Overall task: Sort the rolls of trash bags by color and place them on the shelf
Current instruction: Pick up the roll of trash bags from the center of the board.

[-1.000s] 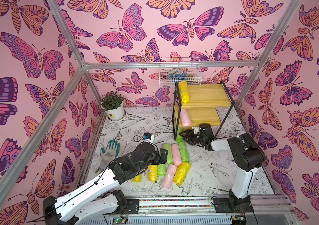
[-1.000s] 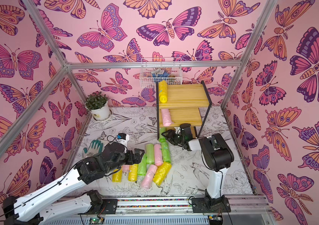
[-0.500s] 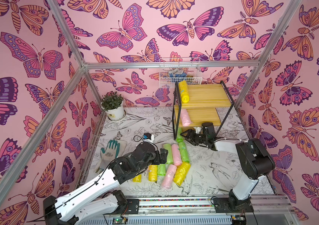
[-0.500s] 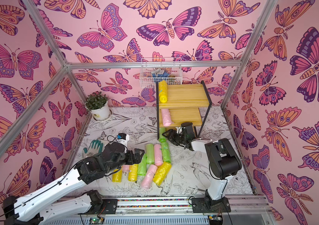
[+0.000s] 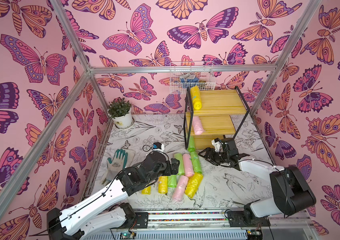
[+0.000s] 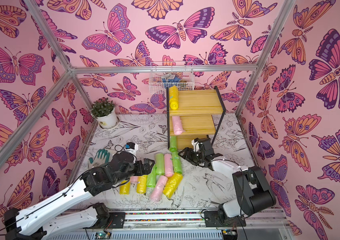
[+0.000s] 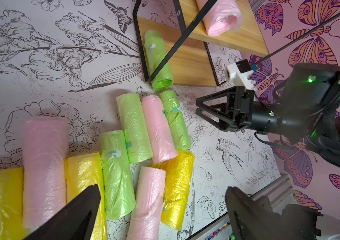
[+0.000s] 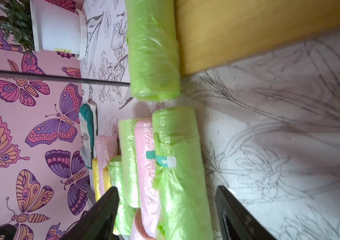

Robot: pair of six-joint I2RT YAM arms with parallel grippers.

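The shelf (image 5: 221, 104) stands at the back right with one roll on each tier: yellow (image 5: 195, 99) on top, pink (image 5: 197, 125) in the middle, green (image 5: 191, 144) on the bottom board (image 8: 248, 27). Several more yellow, pink and green rolls (image 5: 187, 166) lie bunched on the table in front of it. My right gripper (image 5: 204, 154) hovers open and empty just right of the pile's rightmost green roll (image 8: 177, 166). My left gripper (image 5: 175, 166) stands wide open over the pile's left side, holding nothing; its black fingers (image 7: 77, 207) frame the rolls below.
A potted plant (image 5: 121, 114) sits in the back left corner. A grey-and-green glove (image 5: 117, 160) lies left of the pile, a small white-and-blue device (image 5: 157, 146) behind it. A white wire basket (image 5: 192, 79) hangs on the back wall above the shelf.
My right gripper has pulled back from the shelf's bottom tier towards the front and its jaws have widened. The green roll stays on the bottom board. The left arm has not moved.
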